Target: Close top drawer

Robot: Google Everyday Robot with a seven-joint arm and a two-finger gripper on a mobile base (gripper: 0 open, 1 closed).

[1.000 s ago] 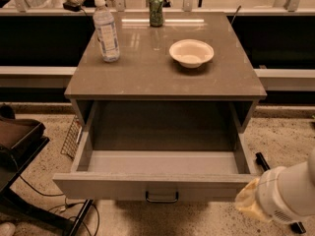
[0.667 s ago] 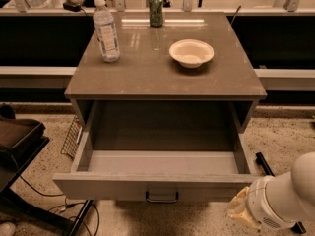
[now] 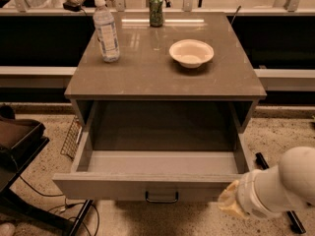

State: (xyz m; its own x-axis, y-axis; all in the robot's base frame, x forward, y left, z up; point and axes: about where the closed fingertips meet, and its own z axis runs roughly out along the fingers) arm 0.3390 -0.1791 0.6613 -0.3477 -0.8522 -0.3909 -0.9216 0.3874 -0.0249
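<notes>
Grey-brown top drawer (image 3: 123, 187) standing wide open, gripper (image 3: 229, 204) by its front right corner, partly hidden behind white arm (image 3: 290, 181), grip state untellable

The top drawer (image 3: 147, 187) stands pulled far out of the bench (image 3: 147, 80), with its dark loop handle (image 3: 161, 197) at six o'clock in the view. The hand (image 3: 228, 204) sits at five o'clock, just beside the right end of the drawer front. On the bench top a water bottle (image 3: 106, 31) stands at eleven o'clock, a green can (image 3: 156, 10) at twelve and a bowl (image 3: 191, 52) at one.
</notes>
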